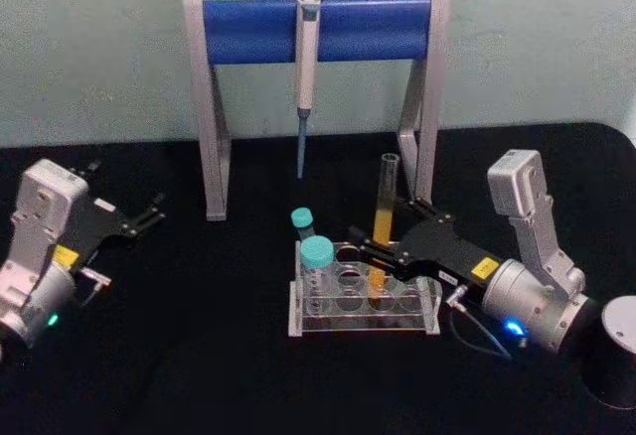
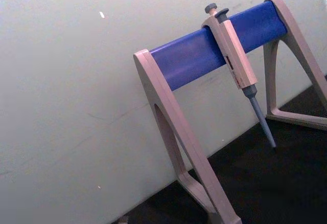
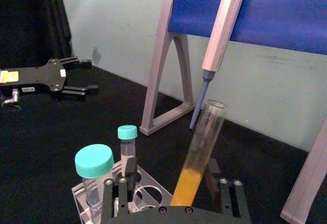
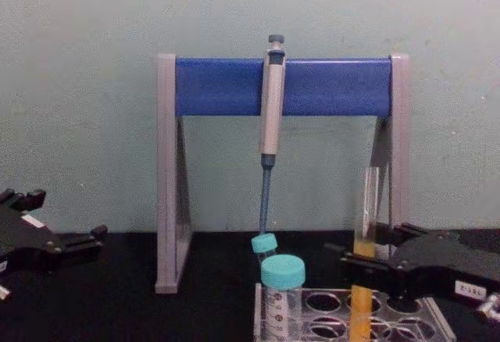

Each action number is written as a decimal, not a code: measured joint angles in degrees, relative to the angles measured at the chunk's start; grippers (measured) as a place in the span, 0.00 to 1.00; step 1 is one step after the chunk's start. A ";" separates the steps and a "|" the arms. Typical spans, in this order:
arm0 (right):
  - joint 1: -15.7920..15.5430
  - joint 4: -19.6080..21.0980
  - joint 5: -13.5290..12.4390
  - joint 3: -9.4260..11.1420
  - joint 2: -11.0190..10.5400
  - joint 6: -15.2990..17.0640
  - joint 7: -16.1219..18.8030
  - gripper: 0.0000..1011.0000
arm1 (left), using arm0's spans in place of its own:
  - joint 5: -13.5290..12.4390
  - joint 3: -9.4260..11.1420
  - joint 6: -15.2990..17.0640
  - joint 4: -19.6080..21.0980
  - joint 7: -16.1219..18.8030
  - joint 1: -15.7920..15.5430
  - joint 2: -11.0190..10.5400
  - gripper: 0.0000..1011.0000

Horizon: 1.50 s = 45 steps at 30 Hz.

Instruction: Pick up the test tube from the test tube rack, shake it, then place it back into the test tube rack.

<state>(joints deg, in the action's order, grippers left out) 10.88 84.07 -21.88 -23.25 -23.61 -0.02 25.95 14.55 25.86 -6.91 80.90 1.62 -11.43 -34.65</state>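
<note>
The test tube (image 1: 384, 218) (image 3: 198, 150) (image 4: 365, 201) stands in the test tube rack (image 1: 363, 326) (image 3: 153, 196) (image 4: 391, 311), leaning slightly, with orange-yellow liquid in its lower half. My right gripper (image 1: 370, 254) (image 3: 173, 182) (image 4: 361, 252) reaches in from the right and is open. One finger sits on each side of the tube's lower part, with a gap on both sides. My left gripper (image 1: 127, 195) (image 3: 91, 74) (image 4: 69, 215) is held open above the black table at the far left, holding nothing.
Two teal-capped vials (image 1: 316, 252) (image 3: 94, 162) stand at the rack's left end. Behind the rack rises the grey-and-blue pipette stand (image 1: 248, 28) (image 2: 194, 55) with a pipette (image 1: 307, 68) hanging from its bar. A dark cylinder (image 1: 618, 351) sits at the right edge.
</note>
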 joint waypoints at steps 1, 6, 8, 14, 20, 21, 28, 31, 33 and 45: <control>0.00 0.00 0.00 0.00 0.00 0.00 0.00 0.85 | 0.00 0.00 0.00 0.00 0.00 0.00 0.00 0.99; 0.00 0.00 0.00 0.00 0.00 0.00 0.00 0.95 | 0.00 0.00 0.00 0.00 0.00 0.00 0.00 0.99; 0.00 0.00 0.00 0.00 0.00 0.00 0.00 0.99 | 0.00 0.00 0.00 0.00 0.00 0.00 0.00 0.99; -0.25 0.18 -0.10 0.23 -0.09 -0.09 0.00 0.99 | 0.00 0.00 0.00 0.00 0.00 0.00 0.00 0.99; -2.85 2.98 -1.07 2.08 -1.77 -0.32 -0.14 0.99 | 0.00 0.00 0.00 0.00 0.00 0.00 0.00 0.99; -3.37 3.51 -1.20 2.42 -2.10 -0.47 -0.15 0.99 | 0.00 0.00 0.00 0.00 0.00 0.00 0.00 0.99; -9.67 8.46 -1.95 6.92 -4.22 -4.45 -2.77 0.99 | 0.00 0.00 0.00 0.00 0.00 0.00 0.00 0.99; -12.26 9.56 -0.41 9.00 -3.91 -7.30 -5.45 0.99 | 0.00 0.00 0.00 0.00 0.00 0.00 0.00 0.99; -13.69 9.63 1.30 10.19 -3.09 -9.34 -7.92 0.99 | 0.00 0.00 0.00 0.00 0.00 0.00 0.00 0.99; -14.64 4.03 6.73 12.22 2.14 -10.56 -15.12 0.99 | 0.00 0.00 0.00 0.00 0.00 0.00 0.00 0.99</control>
<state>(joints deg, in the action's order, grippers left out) -3.76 88.10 -15.15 -11.03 -21.47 -10.58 10.83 14.55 25.86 -6.91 80.90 1.62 -11.43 -34.64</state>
